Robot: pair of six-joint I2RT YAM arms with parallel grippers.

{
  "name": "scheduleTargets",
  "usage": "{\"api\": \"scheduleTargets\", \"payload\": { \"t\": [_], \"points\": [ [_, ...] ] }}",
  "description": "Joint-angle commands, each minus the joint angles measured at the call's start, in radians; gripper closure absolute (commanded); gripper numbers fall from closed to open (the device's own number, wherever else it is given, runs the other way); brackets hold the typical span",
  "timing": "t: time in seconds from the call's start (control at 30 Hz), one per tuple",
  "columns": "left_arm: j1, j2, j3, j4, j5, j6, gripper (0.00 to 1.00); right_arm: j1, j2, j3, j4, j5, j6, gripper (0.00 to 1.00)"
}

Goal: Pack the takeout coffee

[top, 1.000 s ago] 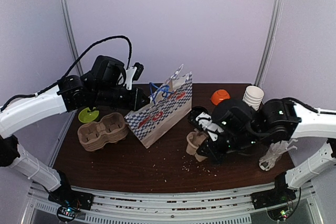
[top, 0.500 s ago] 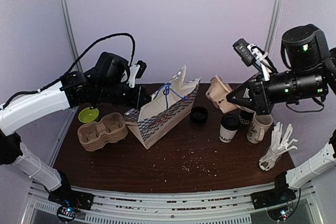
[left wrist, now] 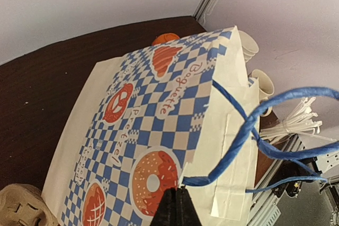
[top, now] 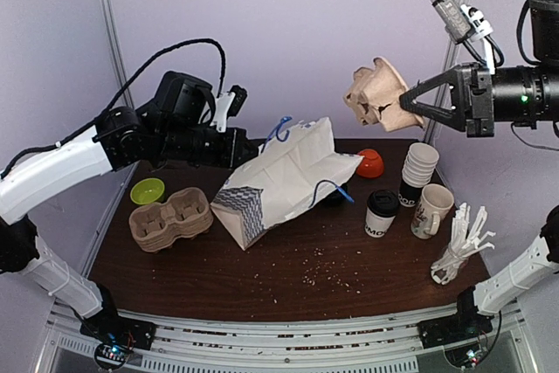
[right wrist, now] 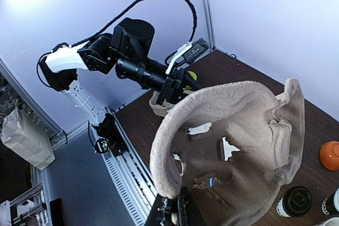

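- Crumbs (top: 327, 270) are scattered over the near part of the dark table (top: 218, 277). A tied bundle of white sticks (top: 461, 246) lies at the near right.
- Takeout coffee (top: 381, 214): upright on the table, right of centre, black lid on. It stands just left of a white mug (top: 431, 210), outside the bag and apart from both grippers.
- Pulp cup carrier (top: 170, 216): resting on the table at left, with a green bowl (top: 147, 189) just behind it.
- Paper bag (top: 284, 181): mid-table, tilted steeply with its top toward the right; the checkered side bears pastry prints.
- Left gripper (left wrist: 177, 197): clenched on the bag's paper rim, beside the blue cord handle (left wrist: 249, 130).
- Stack of lidless cups (top: 419, 168) and orange bowl (top: 369, 162): far right of the table.
- Right gripper (top: 409, 99): raised high above the far right, clamped on the edge of a second pulp carrier (top: 376, 93), which hangs clear of the table.
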Motion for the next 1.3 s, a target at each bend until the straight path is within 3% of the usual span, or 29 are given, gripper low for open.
{"api": "scheduleTargets", "payload": {
  "t": [0.0,0.37,0.73,0.97,1.27],
  "points": [
    [-0.013,0.001,0.037,0.026,0.035,-0.029,1.00,0.006,0.019,-0.026,0.070,-0.111,-0.020,1.00],
    [-0.031,-0.001,0.011,0.064,0.045,-0.070,1.00,0.003,-0.005,-0.328,0.261,-0.232,0.018,1.00],
    [-0.046,-0.055,-0.037,0.104,0.038,-0.132,1.00,-0.049,0.007,-0.501,0.372,-0.238,0.069,1.00],
    [-0.054,-0.099,-0.105,0.143,0.051,-0.161,1.00,-0.155,0.009,-0.610,0.465,-0.299,0.107,1.00],
    [-0.059,-0.113,-0.129,0.169,0.062,-0.168,1.00,-0.216,0.077,-0.676,0.528,-0.306,0.106,1.00]
  ]
}}
